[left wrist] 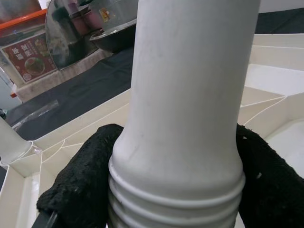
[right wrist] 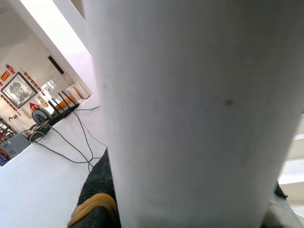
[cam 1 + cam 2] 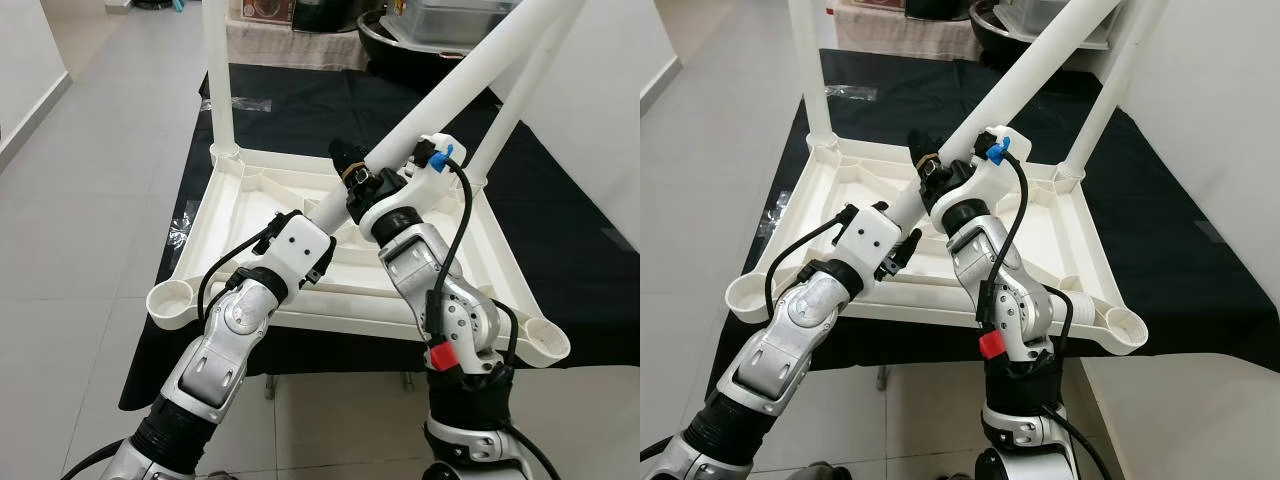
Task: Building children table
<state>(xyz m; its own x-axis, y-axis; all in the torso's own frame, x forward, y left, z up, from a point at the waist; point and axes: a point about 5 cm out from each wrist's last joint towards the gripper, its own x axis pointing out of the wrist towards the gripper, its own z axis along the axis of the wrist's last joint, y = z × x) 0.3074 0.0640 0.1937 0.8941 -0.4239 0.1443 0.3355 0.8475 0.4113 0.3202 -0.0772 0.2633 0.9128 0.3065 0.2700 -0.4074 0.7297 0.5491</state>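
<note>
Your loose white table leg slants over the upturned white tabletop, threaded end low toward the robot, long axis rising away to its right. The left gripper and right gripper both clench it. The tabletop lies on the black-covered desk.

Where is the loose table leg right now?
The loose leg slants over the middle of the upturned tabletop, gripped by both the left hand and right hand, between the two legs already fitted.

Three white legs, one upturned tabletop, two hands.
</note>
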